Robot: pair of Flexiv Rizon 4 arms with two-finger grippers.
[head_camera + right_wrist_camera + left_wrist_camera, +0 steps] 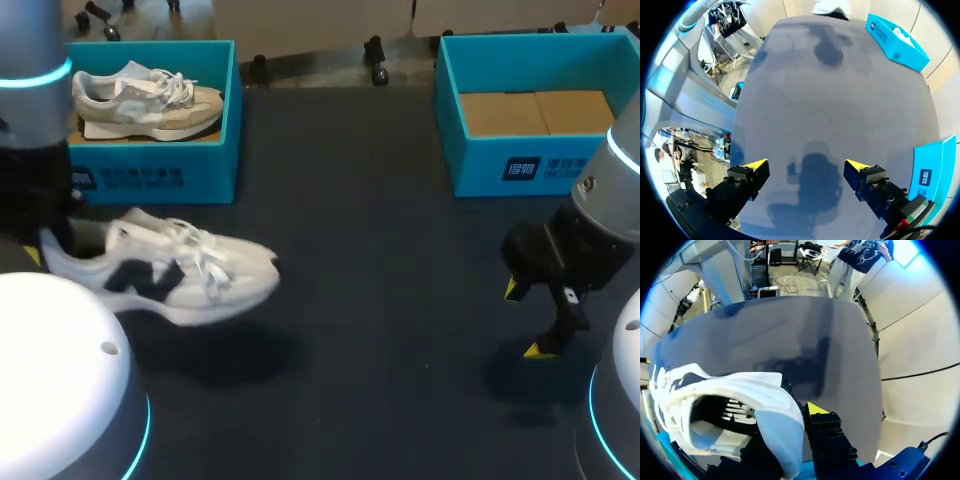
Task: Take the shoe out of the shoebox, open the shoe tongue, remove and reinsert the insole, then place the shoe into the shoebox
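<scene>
Head view, containers: two teal shoeboxes at the far side of the tabletop point(380, 300). The left shoebox point(150, 180) holds one boxed shoe point(150, 100), white and beige, resting on its sole. The right shoebox point(520, 170) holds brown cardboard panels point(535, 112).

Shoes, two in all: the second shoe point(170, 275), white with a dark side marking, hangs above the tabletop in front of the left shoebox, with its shadow beneath it.

Grippers, two: my left gripper point(790, 430) pinches that shoe's heel wall between its fingers. My right gripper point(807, 170), fingers spread wide, hovers over the tabletop near the right shoebox.
</scene>
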